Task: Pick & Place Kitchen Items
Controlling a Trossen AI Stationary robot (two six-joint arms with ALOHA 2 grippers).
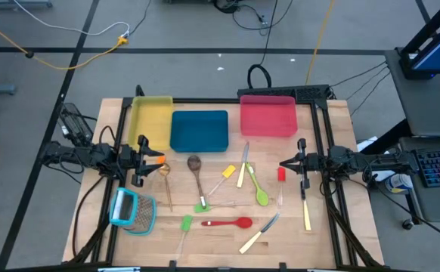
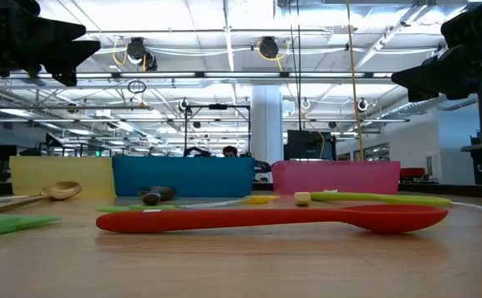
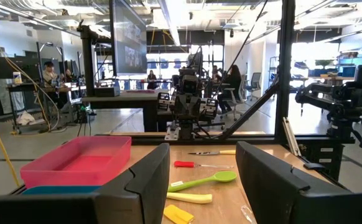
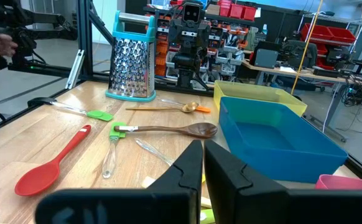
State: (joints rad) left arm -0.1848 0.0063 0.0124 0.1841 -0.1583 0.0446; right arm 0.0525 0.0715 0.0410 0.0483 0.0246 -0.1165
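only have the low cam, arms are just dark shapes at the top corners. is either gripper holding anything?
Observer: No. The left gripper has its fingers partly open with nothing between them.
Operator: and the right?
Observer: The right gripper has its fingers shut on nothing. From above, it sits over the table's right side, close to the small red spatula.
Operator: anything in the trays? I only see their front walls.
Observer: From above, the yellow tray, the blue tray and the red tray all look empty. Every utensil is on the wood.
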